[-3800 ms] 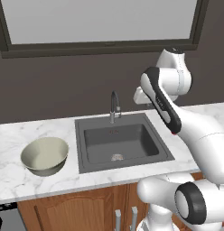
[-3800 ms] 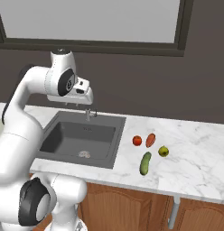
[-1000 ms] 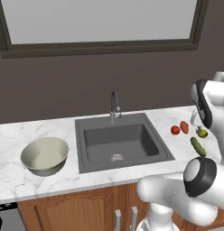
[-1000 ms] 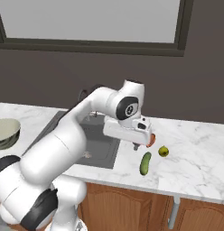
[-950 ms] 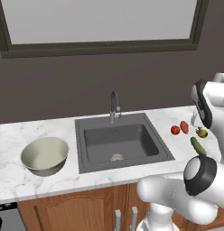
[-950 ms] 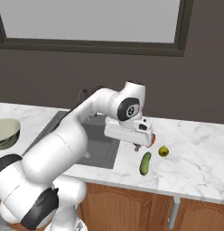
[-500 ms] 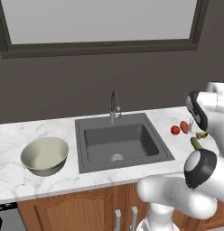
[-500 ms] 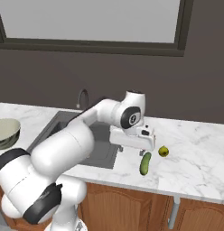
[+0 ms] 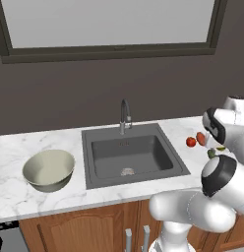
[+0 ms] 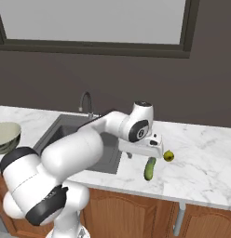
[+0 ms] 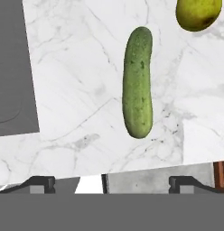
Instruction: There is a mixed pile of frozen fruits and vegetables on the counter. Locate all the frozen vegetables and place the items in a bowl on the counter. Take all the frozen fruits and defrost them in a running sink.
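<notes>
The dark-green cucumber lies on the white marble counter, just ahead of my open gripper; the fingertips stand wide apart with nothing between them. The yellow-green pear lies beyond the cucumber's far end. In the right base view my gripper hovers low beside the cucumber and pear. The red fruit and orange-red piece lie right of the sink. The bowl stands left of the sink, with nothing in it.
The curved faucet rises behind the basin; no water shows. The sink's edge is close on the left of the hand view. The counter's front edge is near the cucumber. A dark wall and window stand behind.
The arm has swung from above the sink to the right and dropped low over the produce pile. The fruits, vegetables and bowl have not moved.
</notes>
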Controlling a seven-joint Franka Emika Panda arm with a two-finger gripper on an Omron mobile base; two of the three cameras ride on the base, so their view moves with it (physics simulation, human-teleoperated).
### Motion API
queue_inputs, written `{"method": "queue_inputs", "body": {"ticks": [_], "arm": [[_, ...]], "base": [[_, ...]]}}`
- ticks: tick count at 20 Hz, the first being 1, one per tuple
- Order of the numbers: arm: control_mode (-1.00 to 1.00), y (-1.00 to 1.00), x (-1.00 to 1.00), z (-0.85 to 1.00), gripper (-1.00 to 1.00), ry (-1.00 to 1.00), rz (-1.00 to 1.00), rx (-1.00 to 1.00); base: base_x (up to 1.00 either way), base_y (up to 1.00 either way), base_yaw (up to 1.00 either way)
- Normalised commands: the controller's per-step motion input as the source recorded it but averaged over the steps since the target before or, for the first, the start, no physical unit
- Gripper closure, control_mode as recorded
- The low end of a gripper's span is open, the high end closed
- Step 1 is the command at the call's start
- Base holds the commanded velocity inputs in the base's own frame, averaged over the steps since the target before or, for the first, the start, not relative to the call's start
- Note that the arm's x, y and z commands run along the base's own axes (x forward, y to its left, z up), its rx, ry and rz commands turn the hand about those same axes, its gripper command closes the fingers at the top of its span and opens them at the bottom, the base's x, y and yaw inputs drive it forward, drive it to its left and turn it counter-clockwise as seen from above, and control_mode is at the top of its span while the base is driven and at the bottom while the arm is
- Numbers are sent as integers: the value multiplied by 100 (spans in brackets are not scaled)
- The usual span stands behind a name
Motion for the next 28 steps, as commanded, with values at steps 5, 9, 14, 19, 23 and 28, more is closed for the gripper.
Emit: {"method": "queue_inputs", "body": {"ticks": [5,9,14,19,23,28], "arm": [[-100,-18,34,-21,-100,-3,0,0],[-100,-38,27,-27,-100,0,0,0],[-100,-30,24,-29,-100,1,0,0],[-100,-3,26,-30,-100,0,0,0],[-100,-1,17,-35,-100,1,0,0],[-100,-13,13,-46,-100,1,0,0]], "base": [[0,0,0],[0,0,0],[0,0,0],[0,0,0],[0,0,0],[0,0,0]]}}
